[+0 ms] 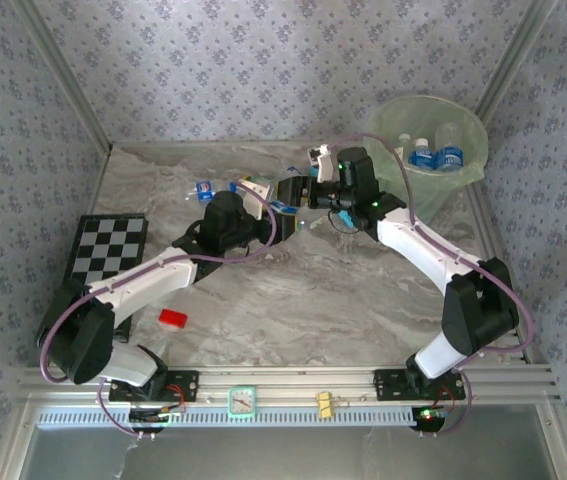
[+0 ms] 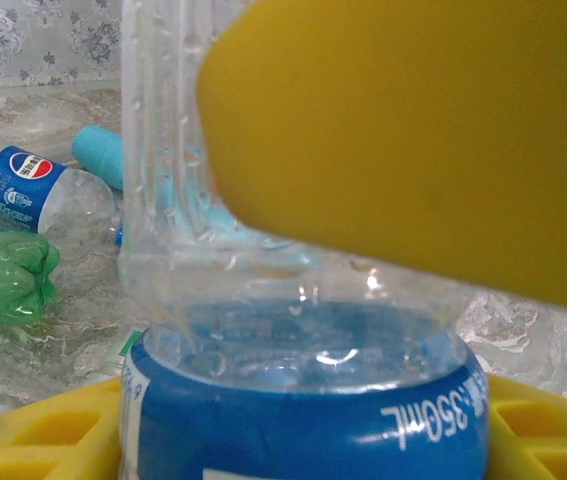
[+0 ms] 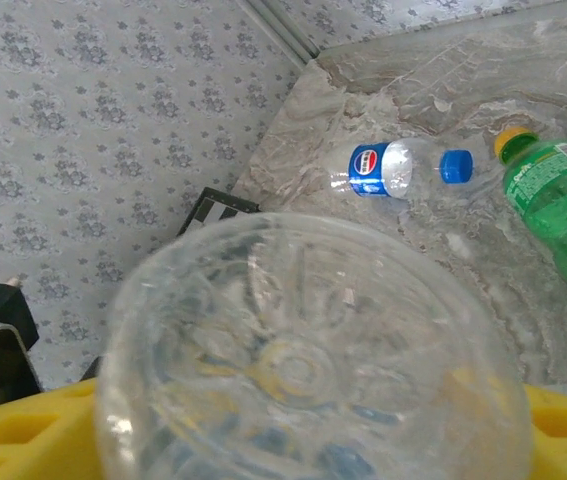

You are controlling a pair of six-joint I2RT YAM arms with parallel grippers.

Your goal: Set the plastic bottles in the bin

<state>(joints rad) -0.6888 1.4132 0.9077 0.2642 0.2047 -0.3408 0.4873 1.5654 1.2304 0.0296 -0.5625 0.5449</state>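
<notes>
One clear bottle (image 2: 213, 200), blue label (image 2: 303, 420) reading 350mL; Pepsi-logo bottle (image 2: 38, 195) nearby.

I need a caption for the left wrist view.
Yellow fingers grip a clear blue-labelled bottle; Pepsi bottle and green bottle lie behind.

The top camera looks down from behind onto the whole desk (image 1: 313, 300). Both wrist cameras sit low and close, facing across it.
</notes>
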